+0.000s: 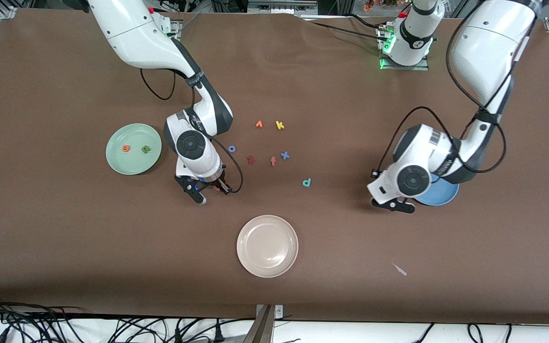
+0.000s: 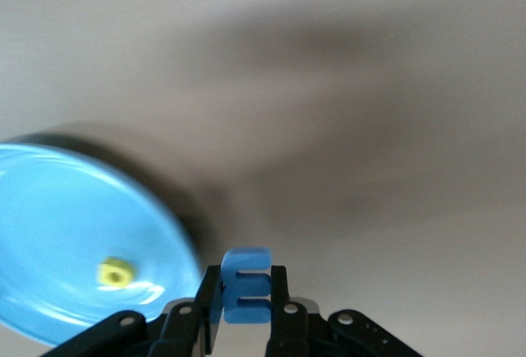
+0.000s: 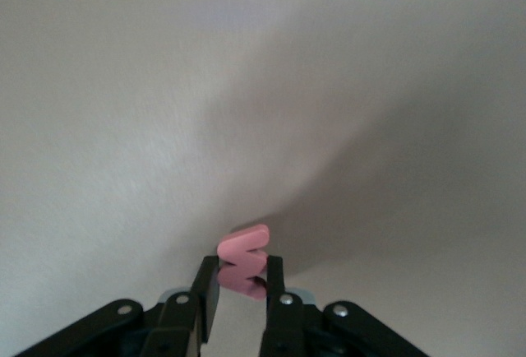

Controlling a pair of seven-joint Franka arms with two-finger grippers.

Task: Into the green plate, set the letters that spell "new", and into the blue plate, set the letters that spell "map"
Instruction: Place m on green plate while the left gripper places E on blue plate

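My right gripper [image 3: 242, 279] is shut on the pinkish-red "w" [image 3: 244, 263], low over the brown table beside the green plate [image 1: 134, 164]. In the front view that gripper [image 1: 213, 189] shows with the "w" [image 1: 216, 188] between its fingers. The orange "e" [image 1: 125, 148] and the olive "n" [image 1: 146, 149] lie in the green plate. My left gripper [image 2: 246, 291] is shut on the blue "m" [image 2: 245, 260], just outside the rim of the blue plate [image 2: 57, 234]. The yellow "a" [image 2: 116, 272] lies in that plate. The teal "p" [image 1: 306, 182] lies on the table.
A cream plate [image 1: 267, 246] stands nearest the front camera. Loose letters lie mid-table: orange "v" [image 1: 259, 124], yellow "k" [image 1: 279, 125], blue "o" [image 1: 231, 148], dark red "z" [image 1: 250, 159], an orange letter [image 1: 273, 161], a blue one [image 1: 284, 155]. The left arm partly covers the blue plate [image 1: 443, 193].
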